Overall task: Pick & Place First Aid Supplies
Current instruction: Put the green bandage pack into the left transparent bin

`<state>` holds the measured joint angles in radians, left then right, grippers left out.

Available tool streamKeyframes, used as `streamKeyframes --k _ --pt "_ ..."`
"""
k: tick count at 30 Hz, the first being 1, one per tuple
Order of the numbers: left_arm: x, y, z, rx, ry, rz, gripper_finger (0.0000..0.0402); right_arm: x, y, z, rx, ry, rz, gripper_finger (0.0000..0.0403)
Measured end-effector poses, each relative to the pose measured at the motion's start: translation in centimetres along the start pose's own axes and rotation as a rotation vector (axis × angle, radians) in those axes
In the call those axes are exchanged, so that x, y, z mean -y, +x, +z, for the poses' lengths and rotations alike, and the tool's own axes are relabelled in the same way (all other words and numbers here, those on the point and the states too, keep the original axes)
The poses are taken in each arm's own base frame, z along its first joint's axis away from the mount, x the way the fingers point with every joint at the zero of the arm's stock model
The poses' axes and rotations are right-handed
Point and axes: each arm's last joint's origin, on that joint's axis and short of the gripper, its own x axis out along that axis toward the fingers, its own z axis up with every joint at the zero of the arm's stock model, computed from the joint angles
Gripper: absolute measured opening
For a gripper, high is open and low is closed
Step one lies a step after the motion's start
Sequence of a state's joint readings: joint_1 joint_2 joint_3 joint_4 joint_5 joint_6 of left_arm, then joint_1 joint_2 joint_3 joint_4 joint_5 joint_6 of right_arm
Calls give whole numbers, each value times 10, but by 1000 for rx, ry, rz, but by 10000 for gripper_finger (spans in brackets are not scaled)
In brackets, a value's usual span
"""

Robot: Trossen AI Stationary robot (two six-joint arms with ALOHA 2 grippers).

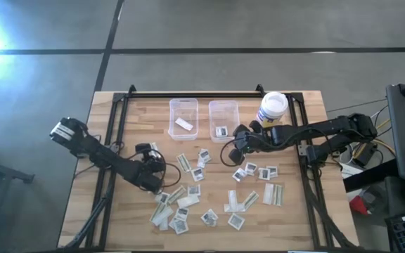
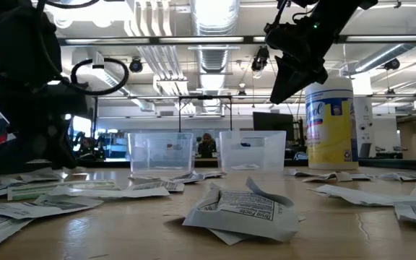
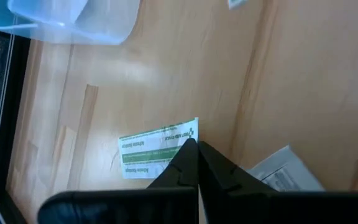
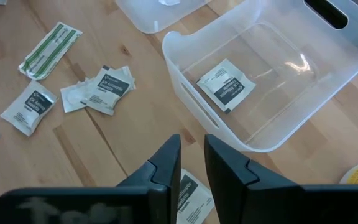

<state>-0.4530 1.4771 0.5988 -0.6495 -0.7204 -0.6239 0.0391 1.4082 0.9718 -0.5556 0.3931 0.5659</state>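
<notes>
While the left gripper, fingers together, seemingly pins a long strip, its long axis lies crosswise.

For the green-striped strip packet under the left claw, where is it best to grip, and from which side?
Probably from straight above, across the narrow width of the green-striped strip packet: it lies flat on the table, so only its long edges offer the left claw a hold.

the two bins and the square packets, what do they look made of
The two bins look like clear, glossy plastic: the tabletop shows through their walls, with a bright glint inside. The square packets look like matte white paper with dark print, edges creased; a foil lining cannot be ruled out.
</notes>
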Motion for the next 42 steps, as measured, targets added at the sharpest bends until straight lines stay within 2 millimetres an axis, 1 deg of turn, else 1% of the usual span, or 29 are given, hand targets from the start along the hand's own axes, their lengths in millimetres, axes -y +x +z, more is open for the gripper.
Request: streamKeyframes --k 8,12,17,26,29,33,36,38,42 --pt "-15 -21 10 51 -66 -42 0 0 0 0 0 0 0 75" --pt "-26 -31 11 73 -90 -55 0 0 0 0 -1 -1 0 70" --pt "-39 -44 12 101 -113 -40 0 0 0 0 -1 -1 0 63" --pt "-62 -66 22 177 -150 -8 0 0 0 0 0 0 0 61" --pt "-64 -70 23 181 -151 -36 0 0 0 0 -1 0 0 61" --pt "-63 -70 23 177 -167 -66 0 0 0 0 -1 0 0 61" --pt "-59 -67 22 156 -127 -112 6 0 0 0 0 0 0 61" --pt "-54 -65 23 147 -112 -177 20 0 0 0 0 0 0 61" --pt "-42 -60 27 156 -84 -286 71 0 0 0 -1 0 0 61"
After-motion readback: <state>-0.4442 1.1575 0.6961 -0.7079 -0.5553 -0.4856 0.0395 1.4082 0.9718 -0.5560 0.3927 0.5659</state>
